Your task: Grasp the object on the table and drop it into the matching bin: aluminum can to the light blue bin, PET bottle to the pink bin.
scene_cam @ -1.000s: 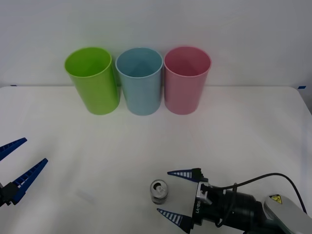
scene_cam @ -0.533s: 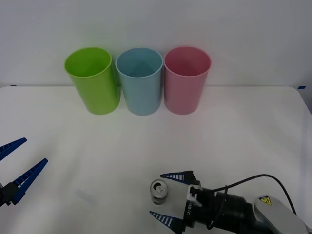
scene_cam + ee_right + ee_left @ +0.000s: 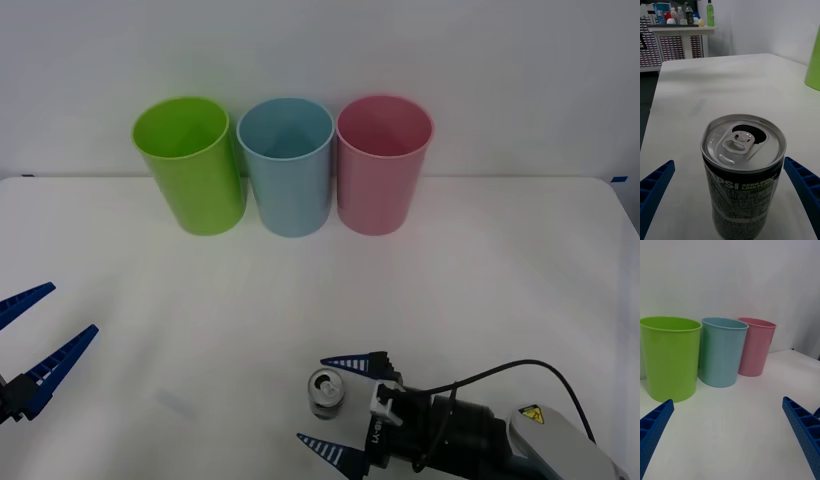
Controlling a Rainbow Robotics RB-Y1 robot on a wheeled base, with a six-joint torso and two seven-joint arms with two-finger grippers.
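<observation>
The aluminum can point(image 3: 326, 392) stands upright near the white table's point(image 3: 480, 280) front edge, silver top with pull-tab and dark printed side point(image 3: 743, 176). My right gripper point(image 3: 337, 407) is open, its blue fingers point(image 3: 355, 362) flanking the can on either side without touching. In the right wrist view the can sits between the two fingers point(image 3: 805, 187). The light blue bin point(image 3: 288, 165) stands at the back, between the pink bin point(image 3: 381, 162) and a lime green one. My left gripper point(image 3: 30, 345) waits open at the table's left edge.
A lime green bin point(image 3: 190, 163) stands left of the light blue one, all three in a row by the back wall. Bare tabletop lies between the can and the bins. Shelves with bottles point(image 3: 681, 17) stand beyond the table.
My right gripper has slid leftward, its fingers now reaching past the can's sides. The can and the left gripper have not moved.
</observation>
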